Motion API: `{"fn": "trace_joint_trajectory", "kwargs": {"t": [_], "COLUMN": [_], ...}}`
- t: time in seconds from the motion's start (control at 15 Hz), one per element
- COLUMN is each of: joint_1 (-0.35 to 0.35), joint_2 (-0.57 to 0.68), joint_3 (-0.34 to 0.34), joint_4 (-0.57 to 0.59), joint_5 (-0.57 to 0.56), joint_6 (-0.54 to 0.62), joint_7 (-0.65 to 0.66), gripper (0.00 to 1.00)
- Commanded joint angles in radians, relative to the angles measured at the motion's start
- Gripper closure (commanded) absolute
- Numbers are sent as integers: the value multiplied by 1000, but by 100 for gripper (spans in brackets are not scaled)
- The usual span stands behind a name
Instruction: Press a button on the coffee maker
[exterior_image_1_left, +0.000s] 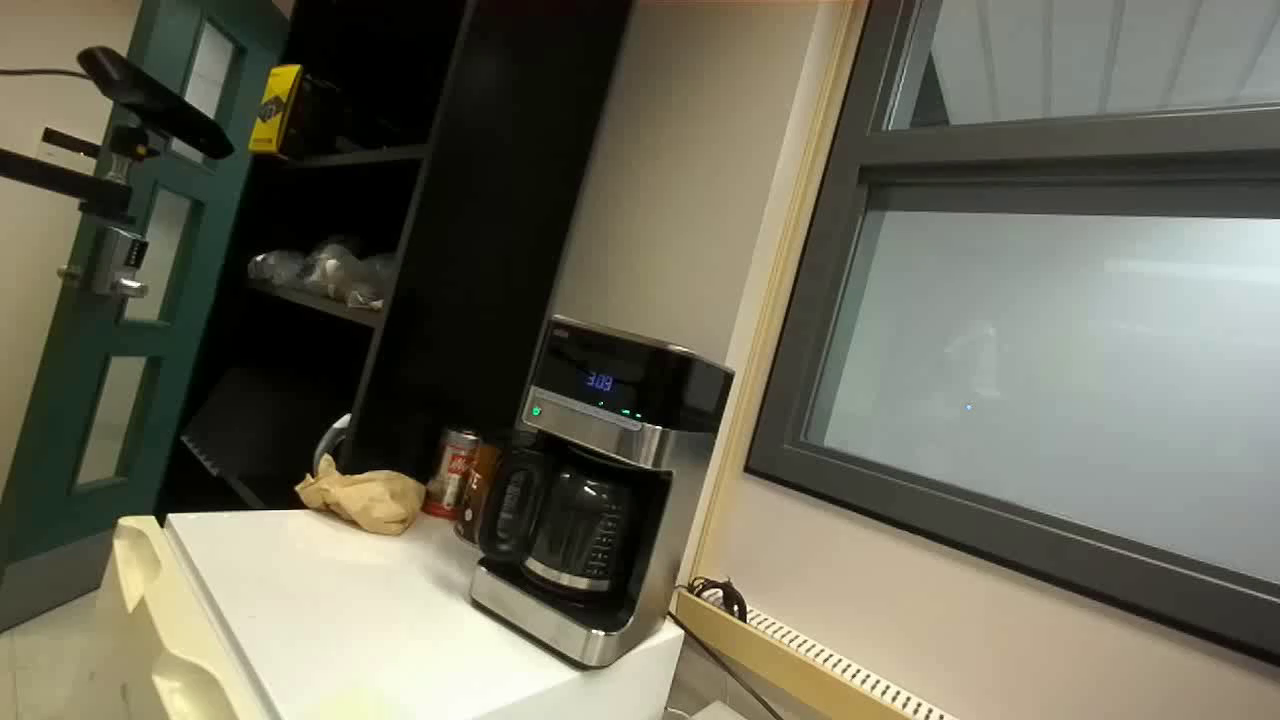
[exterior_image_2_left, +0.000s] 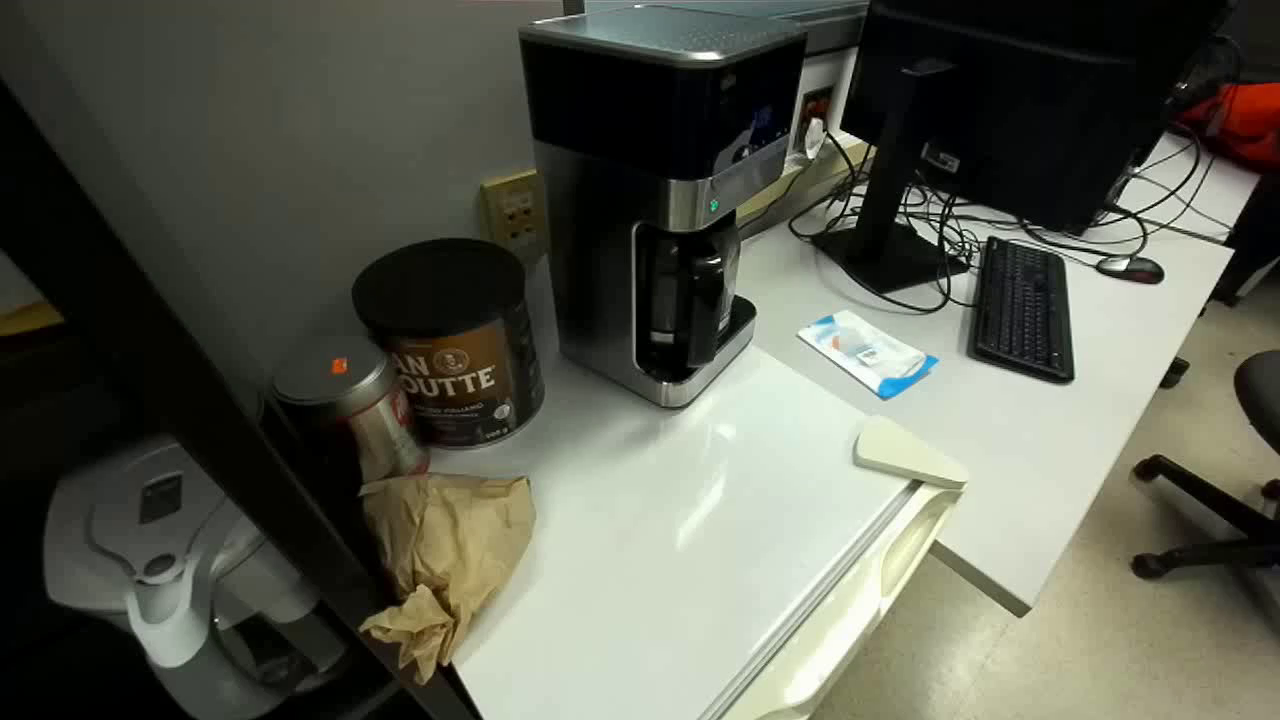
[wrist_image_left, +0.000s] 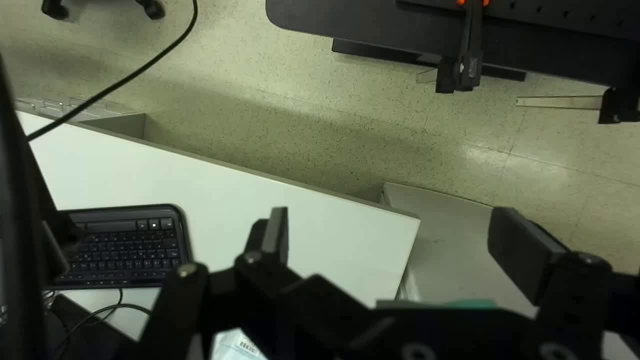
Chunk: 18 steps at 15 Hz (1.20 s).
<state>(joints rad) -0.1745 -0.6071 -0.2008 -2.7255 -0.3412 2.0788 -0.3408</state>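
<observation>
The coffee maker (exterior_image_1_left: 600, 490) is standing on the counter (exterior_image_1_left: 370, 600), its display (exterior_image_1_left: 600, 382) glowing blue. Beside it, a brown can (exterior_image_2_left: 450, 350) is standing, then a smaller red can (exterior_image_1_left: 452, 475), and a crumpled paper bag (exterior_image_1_left: 368, 500) is lying near them. I am holding my tool (wrist_image_left: 392, 237) spread wide, a keyboard (wrist_image_left: 122, 245) showing to one side.

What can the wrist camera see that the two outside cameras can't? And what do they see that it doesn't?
Only the wrist view shows the gripper, with its jaws apart.

Only the exterior views show the coffee maker, the crumpled paper bag and the silver-and-red can.

Shared: the black keyboard and the white desk show in an exterior view and in the wrist view too.
</observation>
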Motion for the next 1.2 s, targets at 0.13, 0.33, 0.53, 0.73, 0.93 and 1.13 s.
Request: {"fn": "trace_joint_trajectory", "kwargs": {"t": [0.13, 0.33, 0.53, 0.73, 0.93, 1.13], "joint_1": [3, 3, 4, 21, 34, 47], "joint_2": [-1, -1, 6, 34, 89, 187], "joint_3": [-2, -2, 4, 23, 62, 99], "joint_4": [1, 1, 5, 30, 71, 143], "joint_5": [-1, -1, -5, -21, -55, -102], "joint_6": [-3, -3, 2, 23, 80, 135], "joint_7": [1, 1, 6, 3, 25, 28], "gripper": [0, 0, 0, 0, 0, 0]}}
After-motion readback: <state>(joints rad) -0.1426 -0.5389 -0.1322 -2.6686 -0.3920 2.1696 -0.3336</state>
